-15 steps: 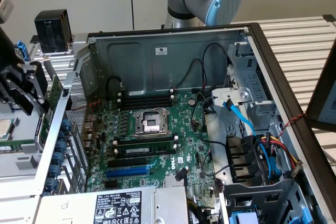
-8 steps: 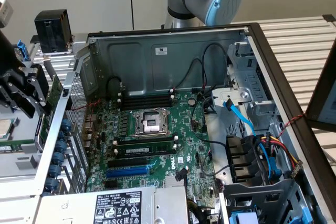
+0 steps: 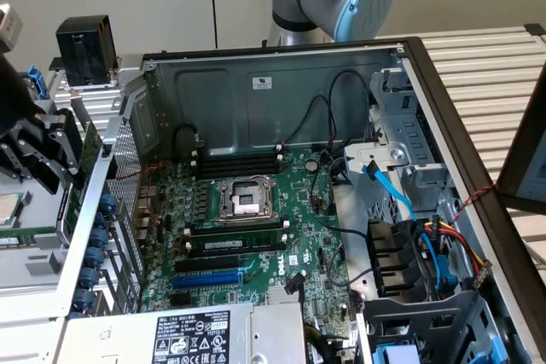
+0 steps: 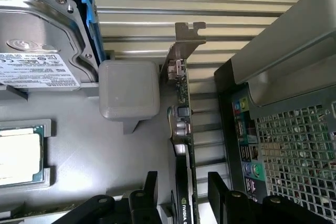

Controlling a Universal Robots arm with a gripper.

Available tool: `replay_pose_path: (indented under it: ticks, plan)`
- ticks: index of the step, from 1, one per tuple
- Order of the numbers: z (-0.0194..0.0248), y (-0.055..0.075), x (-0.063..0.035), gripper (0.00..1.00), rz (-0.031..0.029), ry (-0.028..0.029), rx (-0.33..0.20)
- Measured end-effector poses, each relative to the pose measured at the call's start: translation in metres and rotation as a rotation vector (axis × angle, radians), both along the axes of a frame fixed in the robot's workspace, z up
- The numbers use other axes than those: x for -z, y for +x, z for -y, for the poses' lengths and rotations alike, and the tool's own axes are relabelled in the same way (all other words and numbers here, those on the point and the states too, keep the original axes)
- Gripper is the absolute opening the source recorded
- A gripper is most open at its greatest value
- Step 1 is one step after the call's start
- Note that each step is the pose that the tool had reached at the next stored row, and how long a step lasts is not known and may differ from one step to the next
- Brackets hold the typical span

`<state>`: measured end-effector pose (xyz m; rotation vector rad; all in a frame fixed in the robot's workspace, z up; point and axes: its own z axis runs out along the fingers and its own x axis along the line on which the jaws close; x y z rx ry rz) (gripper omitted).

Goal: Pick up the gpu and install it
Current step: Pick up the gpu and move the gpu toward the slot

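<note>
Jaws apart, straddling the small green gpu card with silver end bracket (image 4: pixel 184 111), edge-on; its long axis runs out from between them; not yet clamped.

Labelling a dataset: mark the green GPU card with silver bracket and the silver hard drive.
green GPU card (image 4: pixel 183 121), wrist view, middle of card edge.
silver hard drive (image 4: pixel 42 35), wrist view, metal top cover.
</note>
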<state>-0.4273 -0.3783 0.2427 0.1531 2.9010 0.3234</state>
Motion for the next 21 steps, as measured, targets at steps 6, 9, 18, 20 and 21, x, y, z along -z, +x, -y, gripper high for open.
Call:
replay_pose_path:
  ticks: [6,9,18,20,21]
  plan:
    - [0.0001,0.002,0.0092,0.51,-0.0004,0.0055,-0.008]
    - [0.0000,0.004,0.0116,0.51,-0.0007,0.0057,-0.008]
    - [-0.0016,0.008,0.0120,0.51,-0.0296,0.0011,-0.008]
    - [-0.0025,0.009,0.0121,0.51,-0.0477,-0.0054,-0.007]
    - [-0.0028,0.009,0.0120,0.51,-0.0483,-0.0069,-0.007]
